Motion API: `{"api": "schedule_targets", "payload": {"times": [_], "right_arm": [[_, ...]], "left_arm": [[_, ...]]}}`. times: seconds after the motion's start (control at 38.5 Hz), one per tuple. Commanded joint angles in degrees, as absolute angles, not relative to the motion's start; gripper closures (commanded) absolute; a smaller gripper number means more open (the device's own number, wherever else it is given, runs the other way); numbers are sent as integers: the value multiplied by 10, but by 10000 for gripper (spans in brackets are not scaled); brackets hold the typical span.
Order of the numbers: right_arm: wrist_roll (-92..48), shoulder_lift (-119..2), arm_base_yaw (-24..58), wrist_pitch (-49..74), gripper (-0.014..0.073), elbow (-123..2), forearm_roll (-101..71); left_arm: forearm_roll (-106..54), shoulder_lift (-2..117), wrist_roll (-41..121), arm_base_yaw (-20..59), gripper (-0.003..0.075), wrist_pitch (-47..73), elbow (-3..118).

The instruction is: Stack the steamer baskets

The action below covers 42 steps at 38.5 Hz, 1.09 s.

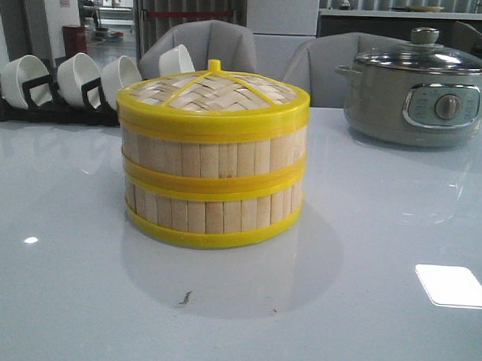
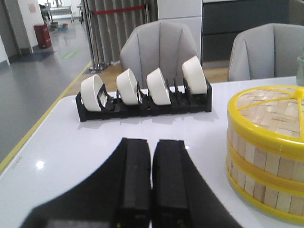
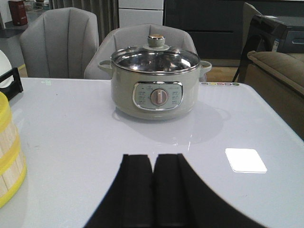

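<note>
Two steamer baskets stand stacked in the middle of the white table, the upper basket (image 1: pixel 214 156) on the lower basket (image 1: pixel 214 211), with the woven lid (image 1: pixel 215 92) on top. The stack also shows in the left wrist view (image 2: pixel 266 152), and its edge shows in the right wrist view (image 3: pixel 8 156). My left gripper (image 2: pixel 152 142) is shut and empty, well up over the table to the left of the stack. My right gripper (image 3: pixel 153 156) is shut and empty, to the right of the stack and short of the pot. Neither gripper shows in the front view.
A grey-green electric pot (image 1: pixel 418 92) with a glass lid stands at the back right; it also shows in the right wrist view (image 3: pixel 156 88). A black rack with white bowls (image 1: pixel 62 83) stands at the back left, also in the left wrist view (image 2: pixel 142 90). Grey chairs stand behind the table.
</note>
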<state>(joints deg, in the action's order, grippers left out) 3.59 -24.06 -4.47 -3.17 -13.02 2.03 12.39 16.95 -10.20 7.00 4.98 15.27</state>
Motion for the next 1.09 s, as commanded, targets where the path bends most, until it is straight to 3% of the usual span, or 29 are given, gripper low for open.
{"api": "schedule_targets", "payload": {"times": [0.0,0.31,0.68,1.06], "right_arm": [[32,-242,-48,-86,539,-147,23],[32,-242,-48,-86,539,-147,23],[32,-243,-48,-85,539,-147,23],[32,-243,-48,-85,539,-147,23]], "left_arm": [[95,144,-106,59,625,-55,129],[41,57,-106,34,625,-156,-5],[39,-14,-104,3,625,-56,-4],[51,-11,-101,2,625,-43,-4]]}}
